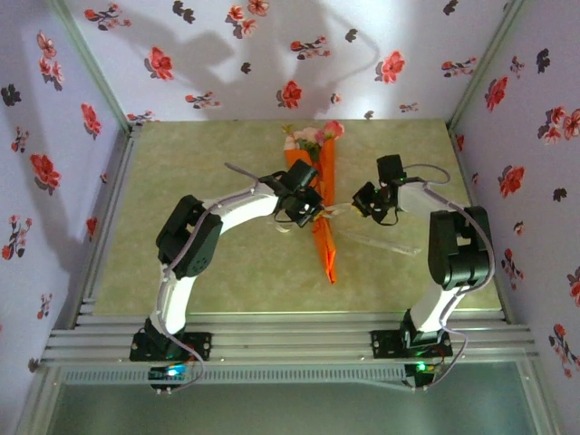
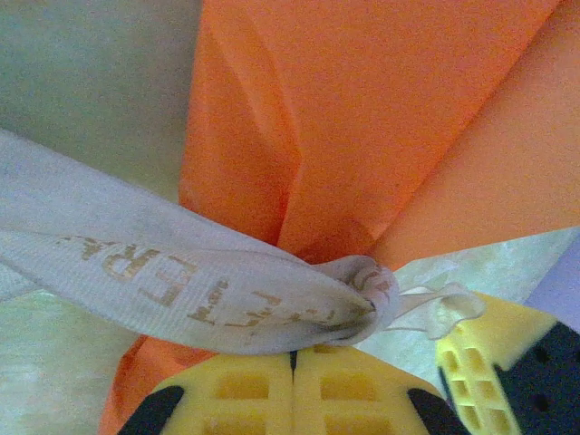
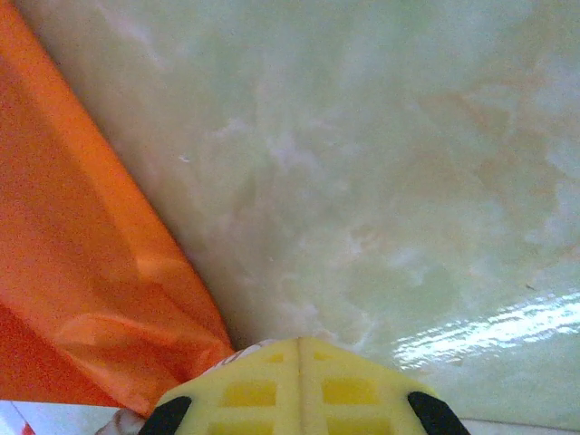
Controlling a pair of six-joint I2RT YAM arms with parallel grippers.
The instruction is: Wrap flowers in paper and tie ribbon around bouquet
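Nearest, in the left wrist view, the left gripper has its ribbed yellow pads clenched together on a limp cream-white ribbon. It is a flat woven band with faded gold lettering that bunches into a crumpled twist just above the fingertips. A thin tail trails from that twist toward another yellow ribbed finger at the lower right. Behind it rises the smooth, slightly glossy orange paper, creased into broad folds that narrow toward the twist. In the right wrist view the right gripper also has its pads pressed flat against each other. The ribbon's tail lies between them. From above, the two grippers face each other across the slim orange paper-cone bouquet, which lies around the middle of the pale green marbled worktop. Its pointed tip is toward the near edge, and the ribbon crosses its waist. Its wide end, with small pink and cream blooms, reaches toward the far edge.
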